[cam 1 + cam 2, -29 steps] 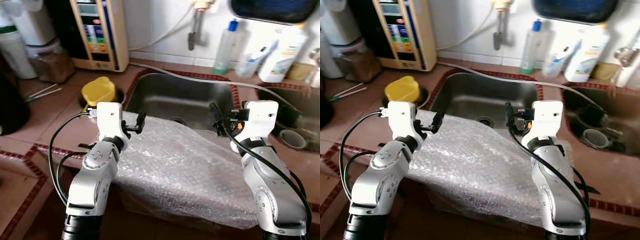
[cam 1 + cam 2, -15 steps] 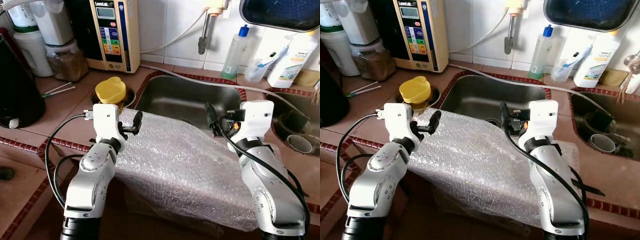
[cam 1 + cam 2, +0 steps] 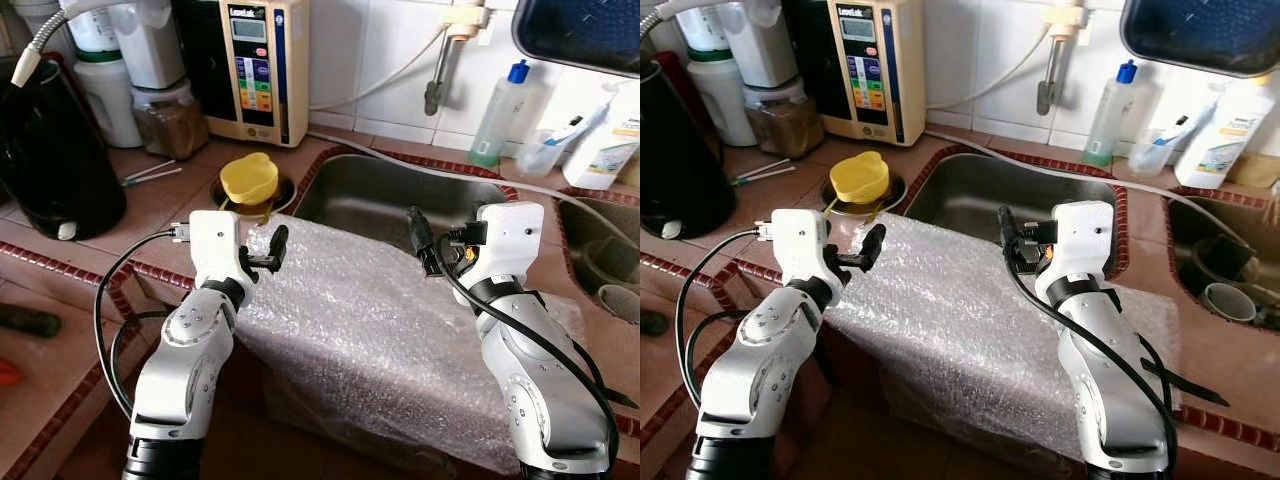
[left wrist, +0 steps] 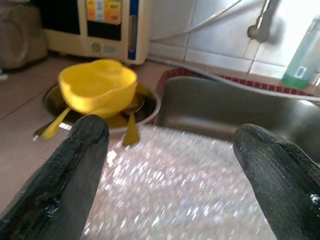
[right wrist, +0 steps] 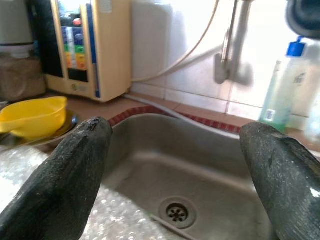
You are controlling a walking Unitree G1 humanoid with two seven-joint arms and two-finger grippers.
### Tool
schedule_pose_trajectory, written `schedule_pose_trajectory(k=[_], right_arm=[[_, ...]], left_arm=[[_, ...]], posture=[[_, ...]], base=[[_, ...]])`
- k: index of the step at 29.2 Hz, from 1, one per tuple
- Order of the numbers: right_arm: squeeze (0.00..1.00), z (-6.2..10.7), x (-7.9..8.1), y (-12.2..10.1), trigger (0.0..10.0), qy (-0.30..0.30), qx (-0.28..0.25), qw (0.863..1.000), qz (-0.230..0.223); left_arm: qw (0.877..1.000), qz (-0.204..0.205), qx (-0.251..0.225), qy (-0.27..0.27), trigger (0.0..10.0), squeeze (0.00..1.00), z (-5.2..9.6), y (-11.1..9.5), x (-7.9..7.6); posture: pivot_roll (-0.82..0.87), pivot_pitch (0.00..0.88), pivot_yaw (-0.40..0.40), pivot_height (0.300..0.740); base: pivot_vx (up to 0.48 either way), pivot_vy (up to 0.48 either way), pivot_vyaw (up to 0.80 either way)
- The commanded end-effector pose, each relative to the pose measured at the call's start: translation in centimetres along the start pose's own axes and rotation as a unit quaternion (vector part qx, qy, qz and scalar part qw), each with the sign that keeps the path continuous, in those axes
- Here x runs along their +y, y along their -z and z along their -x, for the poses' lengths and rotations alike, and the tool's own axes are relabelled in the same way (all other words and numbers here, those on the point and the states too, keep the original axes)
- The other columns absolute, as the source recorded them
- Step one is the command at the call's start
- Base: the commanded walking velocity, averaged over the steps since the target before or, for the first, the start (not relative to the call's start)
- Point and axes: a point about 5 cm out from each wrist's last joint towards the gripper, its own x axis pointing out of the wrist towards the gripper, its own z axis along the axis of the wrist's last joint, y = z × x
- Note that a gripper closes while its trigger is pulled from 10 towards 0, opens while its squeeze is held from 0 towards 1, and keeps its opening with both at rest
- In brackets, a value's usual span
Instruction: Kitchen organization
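Both claws hang over a big sheet of bubble wrap (image 3: 370,340). It lies over the front edge of the desk (image 3: 120,215) and hangs down in front of it. Its far edge reaches the front rim of the steel sink (image 3: 400,195).

Left claw (image 4: 170,165) is near the left far corner of the wrap. Its two black fingers (image 4: 65,175) are wide apart and hold nothing. I cannot tell if the tips touch the wrap.

Right claw (image 5: 177,170) is at the wrap's far edge, by the sink. Its fingers (image 5: 60,175) are wide apart too, with nothing between them. Past them you can see the drain (image 5: 176,212) in the sink.

Just past the left claw, a yellow bowl (image 3: 249,178) sits on a round metal dish (image 3: 283,192), beside the sink's left rim.

Along the back edge of the desk, by the tiled wall, stands a cream machine with buttons (image 3: 262,65). Left of it are a jar with brown stuff (image 3: 167,120) and a white jug (image 3: 110,95). A big black pot (image 3: 55,150) stands at the far left. Two sticks (image 3: 152,173) lie on the desk near it.

Behind the sink stands a clear bottle with a blue cap (image 3: 500,115). A white hose (image 3: 400,75) runs along the wall to a tap (image 3: 440,75). A second sink (image 3: 1230,270) is on the right, with a cup (image 3: 1223,298) in it.
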Motion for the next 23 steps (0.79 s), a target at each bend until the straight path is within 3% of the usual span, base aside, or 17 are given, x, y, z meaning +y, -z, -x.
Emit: schedule_pose_trajectory(k=[1, 21, 23], right_arm=[[0.00, 0.10, -0.19, -0.20, 10.0, 0.002, -0.005, 1.000, 0.001], [0.00, 0.08, -0.11, -0.09, 10.0, 0.002, -0.004, 1.000, 0.002], [0.00, 0.11, -0.12, -0.05, 10.0, 0.002, -0.004, 1.000, 0.002]], left_arm=[[1.000, -0.004, -0.012, 0.004, 10.0, 0.00, 0.04, -0.53, -0.16], [1.000, -0.002, -0.007, 0.009, 10.0, 0.00, 0.05, -0.35, -0.22], [1.000, 0.003, -0.023, 0.013, 10.0, 0.00, 0.10, -0.61, -0.37]], posture=[[-0.04, 0.000, 0.015, 0.740], [-0.04, 0.000, 0.019, 0.740], [-0.04, 0.000, 0.019, 0.740]], base=[[0.401, 0.000, 0.00], [0.414, 0.000, 0.00], [0.000, 0.000, 0.00]])
